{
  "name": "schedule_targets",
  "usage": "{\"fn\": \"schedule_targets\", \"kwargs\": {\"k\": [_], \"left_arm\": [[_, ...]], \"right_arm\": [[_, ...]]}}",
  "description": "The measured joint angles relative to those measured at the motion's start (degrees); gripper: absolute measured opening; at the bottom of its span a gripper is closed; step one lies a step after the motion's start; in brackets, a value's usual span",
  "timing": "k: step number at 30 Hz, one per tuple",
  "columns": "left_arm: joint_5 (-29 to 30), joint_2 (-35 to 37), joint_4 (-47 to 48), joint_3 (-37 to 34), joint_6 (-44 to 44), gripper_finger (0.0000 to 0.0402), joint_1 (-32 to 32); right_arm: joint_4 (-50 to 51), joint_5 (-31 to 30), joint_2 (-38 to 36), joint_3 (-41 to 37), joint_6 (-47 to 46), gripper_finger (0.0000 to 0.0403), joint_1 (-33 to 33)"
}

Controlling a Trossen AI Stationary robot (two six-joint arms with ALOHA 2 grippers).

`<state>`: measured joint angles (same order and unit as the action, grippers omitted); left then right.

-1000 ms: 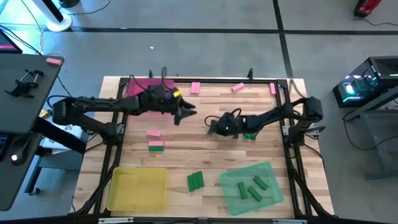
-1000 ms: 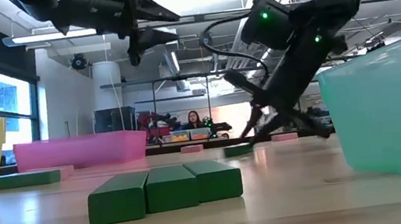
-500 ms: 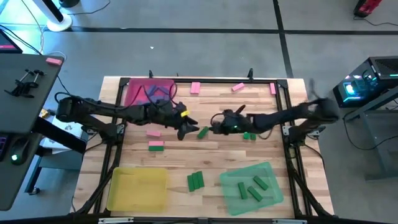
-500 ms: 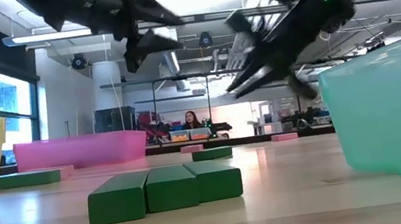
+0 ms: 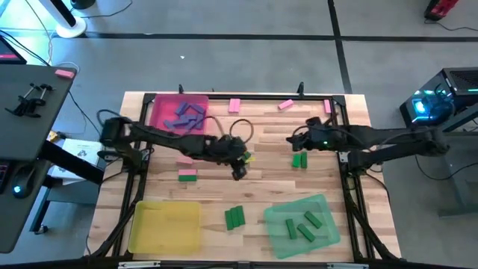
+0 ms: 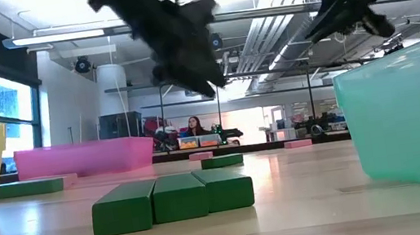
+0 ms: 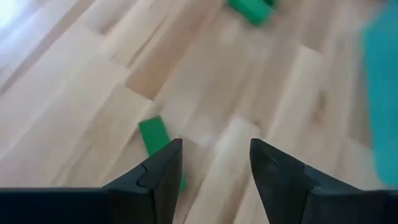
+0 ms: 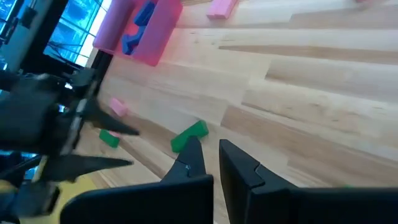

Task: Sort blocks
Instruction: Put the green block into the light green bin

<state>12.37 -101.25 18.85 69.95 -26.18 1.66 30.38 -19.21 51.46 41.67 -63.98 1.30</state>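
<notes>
Left wrist view: green block [image 7: 157,140] beside open left gripper [image 7: 211,163].

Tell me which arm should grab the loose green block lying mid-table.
Left, probably. The left end effector hangs open right by that green block, which shows just past its fingers in the left wrist view. The right end effector sits farther off, nearer another green block.

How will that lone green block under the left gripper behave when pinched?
The green block looks rigid and flat-sided, so it probably won't roll. Lying flat on the wooden table, it may slide. The open left gripper seems wide enough to straddle it.
</notes>
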Motion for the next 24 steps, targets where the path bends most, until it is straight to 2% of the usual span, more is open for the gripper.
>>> {"fn": "schedule_targets", "kwargs": {"k": [3,8,12,18,24], "left_arm": [[-0.7,-5.0,4.2,5.7,-3.4,0.0191,-1.9],[-3.8,-11.0,10.4,11.0,-3.6,0.0215,-4.5],[-6.8,-14.1,11.4,11.6,-3.8,0.0225,-5.5],[-4.1,-15.7,11.4,11.6,-5.2,0.0228,-6.1],[-6.9,-17.4,11.7,11.6,-5.5,0.0228,-7.3]], "right_arm": [[1.8,-0.9,-1.9,0.0,0.0,0.0,-0.7],[4.0,-1.4,-2.2,0.0,0.0,0.0,-1.1],[4.2,-1.5,-2.0,0.0,0.1,0.0,-1.1],[4.2,-1.5,-1.5,0.0,0.5,0.0,-1.1],[4.2,-1.5,-1.5,0.0,1.0,0.0,-1.1]]}}
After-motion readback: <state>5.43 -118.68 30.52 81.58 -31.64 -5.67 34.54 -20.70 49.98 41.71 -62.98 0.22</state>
